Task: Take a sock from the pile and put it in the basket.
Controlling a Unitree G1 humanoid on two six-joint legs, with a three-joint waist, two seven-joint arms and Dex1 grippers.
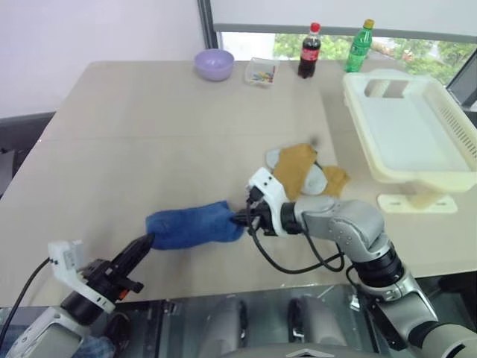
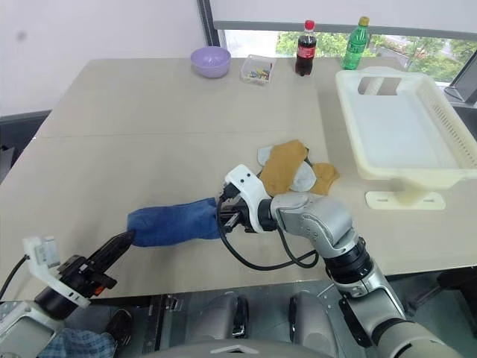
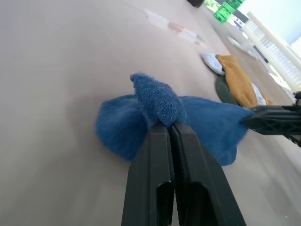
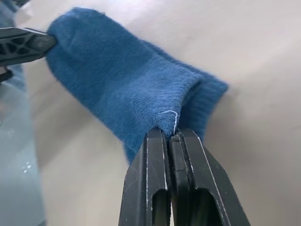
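The left gripper (image 1: 146, 242) is clamped on one end of the blue sock (image 1: 195, 224), and the right gripper (image 1: 241, 218) is pinched tight on the other end, so the sock hangs stretched between the two of them just over the near part of the table (image 1: 149, 134). In the left wrist view a tuft of blue fabric bunches up right at the closed fingers (image 3: 162, 155); the right wrist view shows the same sort of fold caught between its own black fingers (image 4: 155, 160).

Just behind the right gripper sits the pile (image 1: 305, 173), mustard and light grey socks lying loose on the tabletop. Further off to the right is the basket (image 1: 410, 130), cream-white and upside open. Along the far edge stand a lilac bowl (image 1: 214, 64), a small clear box (image 1: 261, 71), a cola bottle (image 1: 309, 51) and a green bottle (image 1: 359, 46).
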